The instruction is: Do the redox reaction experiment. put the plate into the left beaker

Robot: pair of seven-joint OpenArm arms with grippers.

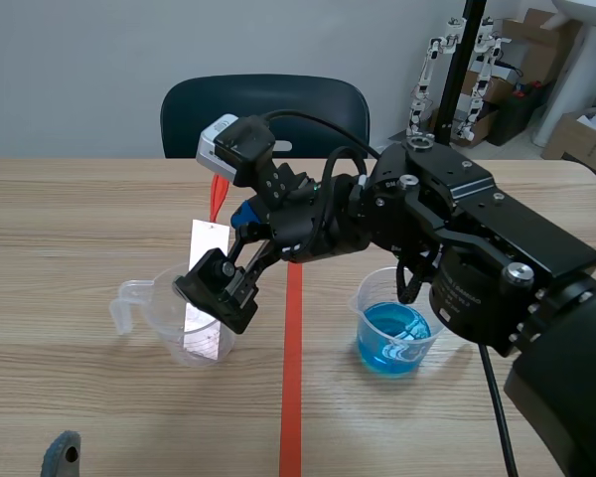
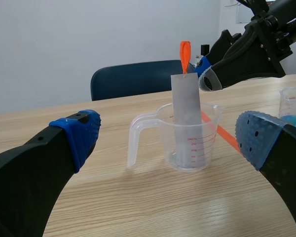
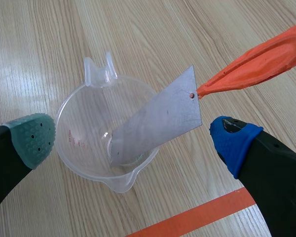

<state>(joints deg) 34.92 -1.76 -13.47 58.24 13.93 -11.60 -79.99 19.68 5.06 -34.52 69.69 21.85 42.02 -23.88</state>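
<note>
In the scene view, the right pincer reaches past the middle and hangs over the left beaker, its fingers spread wide and gripping nothing. The plate stands inside that beaker, its upper half above the rim, with an orange strip tied to its top end. We judge the strip serves as a handle, keeping the fingers out of the beaker. A second beaker of blue liquid sits on the worktop, well to the right of the left beaker.

In the left wrist view, the left pincer sits low, short of the left beaker, wide and empty. The beaker lies ahead, in line with its gap, and the plate looks nearly upright.

In the right wrist view, the plate's foot rests on the beaker's floor and it leans on the rim toward the blue-padded finger, near it but apart. It lies between the two fingers, touching neither. We judge the plate is placed, and that the wide spread suits drawing away without tipping it.
</note>
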